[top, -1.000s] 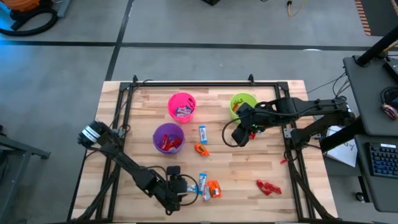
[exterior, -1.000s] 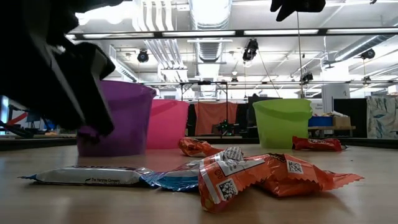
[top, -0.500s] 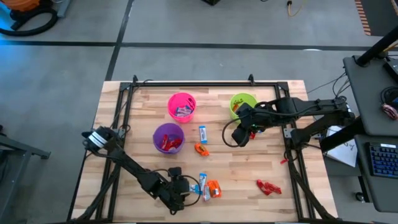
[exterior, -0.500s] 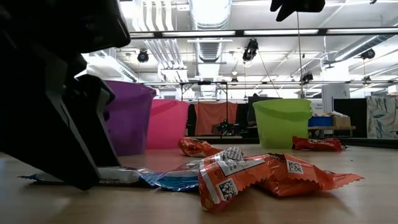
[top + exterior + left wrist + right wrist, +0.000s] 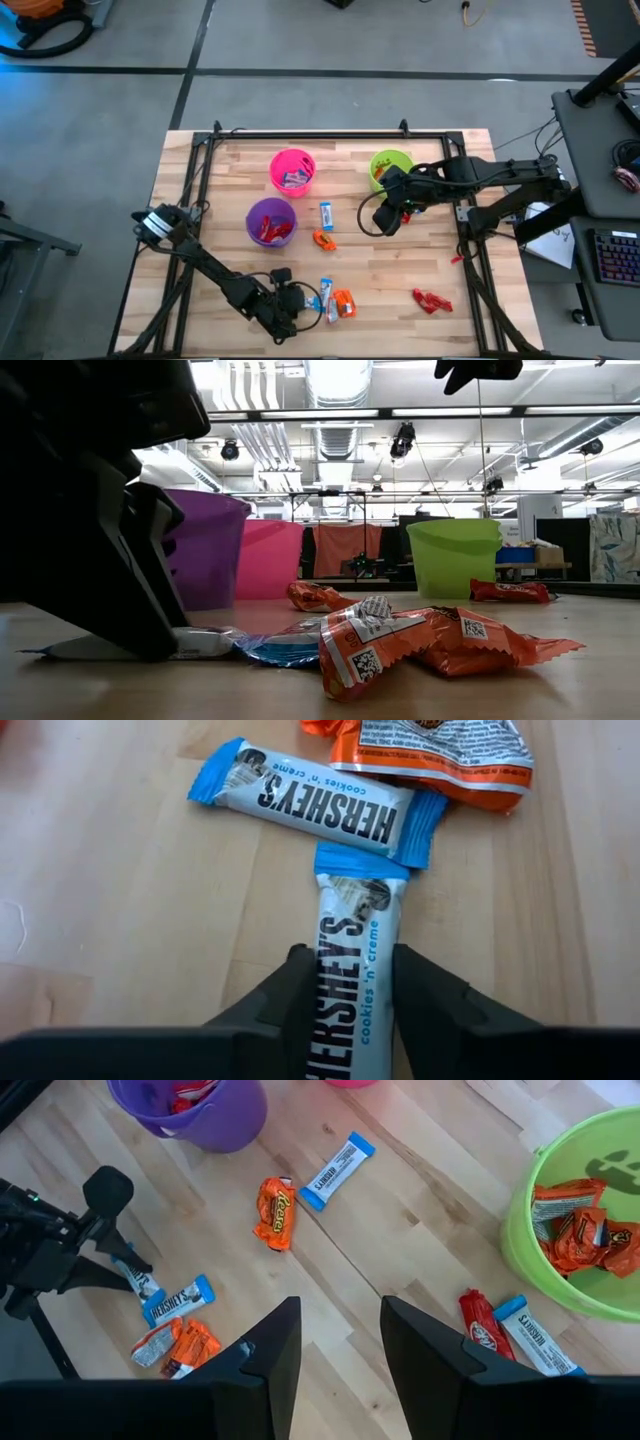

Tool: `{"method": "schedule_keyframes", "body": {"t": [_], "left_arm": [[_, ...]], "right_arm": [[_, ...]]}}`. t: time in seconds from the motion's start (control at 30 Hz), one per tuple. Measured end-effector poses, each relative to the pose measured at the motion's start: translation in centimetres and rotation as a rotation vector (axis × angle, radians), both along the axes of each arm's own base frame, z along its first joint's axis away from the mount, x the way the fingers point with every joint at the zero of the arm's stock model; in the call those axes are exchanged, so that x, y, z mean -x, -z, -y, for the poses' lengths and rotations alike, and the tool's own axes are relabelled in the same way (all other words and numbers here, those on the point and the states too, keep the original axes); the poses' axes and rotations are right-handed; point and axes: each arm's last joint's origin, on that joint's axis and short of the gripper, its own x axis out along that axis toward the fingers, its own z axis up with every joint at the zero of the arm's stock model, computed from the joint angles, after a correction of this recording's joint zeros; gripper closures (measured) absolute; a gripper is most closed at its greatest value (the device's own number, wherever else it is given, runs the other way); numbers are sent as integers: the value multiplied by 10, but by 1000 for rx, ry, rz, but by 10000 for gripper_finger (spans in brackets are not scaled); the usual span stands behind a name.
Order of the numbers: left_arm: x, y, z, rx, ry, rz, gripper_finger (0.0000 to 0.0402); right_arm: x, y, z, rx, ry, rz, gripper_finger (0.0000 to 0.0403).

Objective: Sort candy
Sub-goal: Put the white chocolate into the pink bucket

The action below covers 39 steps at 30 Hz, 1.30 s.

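**Blue-and-white bar, near bench edge**

Bar [image 5: 345, 985]: probably light, slim, slick wrapper; best pinched across its width. Lies on the bench [image 5: 120, 900], its tip touching a second bar [image 5: 315, 802]. Left tool [image 5: 345, 995] straddles it, fingers at both sides. Right tool [image 5: 335, 1350] apart, empty, hovering by the green cup [image 5: 390, 165]. The high, low and right wrist views place the cups; only the left wrist shows contact.

A: What sits between the left pincer [image 5: 347, 1010] fingers?
B: A blue-and-white bar [image 5: 348, 975], lying lengthwise on the tabletop [image 5: 120, 910], both fingers pressed to its sides.
A: And beyond it?
B: A second bar [image 5: 315, 802] lies crosswise at its end, with an orange candy [image 5: 430, 755] overlapping that one.
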Motion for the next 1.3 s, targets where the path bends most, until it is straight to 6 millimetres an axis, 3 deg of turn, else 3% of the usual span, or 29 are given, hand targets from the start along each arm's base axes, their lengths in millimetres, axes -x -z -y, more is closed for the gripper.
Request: {"method": "schedule_keyframes", "body": {"t": [0.33, 0.63, 0.8, 0.93, 1.3], "left_arm": [[2, -5, -1, -4, 31, -10, 324], [10, -34, -5, -25, 102, -3, 333], [12, -49, -6, -5, 121, 28, 361], [12, -49, -6, -2, 119, 27, 396], [12, -49, -6, 10, 106, 28, 402]], "right_arm": [[0, 0, 0, 0, 0, 0, 273], [0, 0, 0, 4, -7, -1, 275], [0, 0, 0, 8, -12, -1, 271], [0, 0, 0, 9, -14, -1, 269], [0, 0, 0, 12, -19, -2, 273]]}}
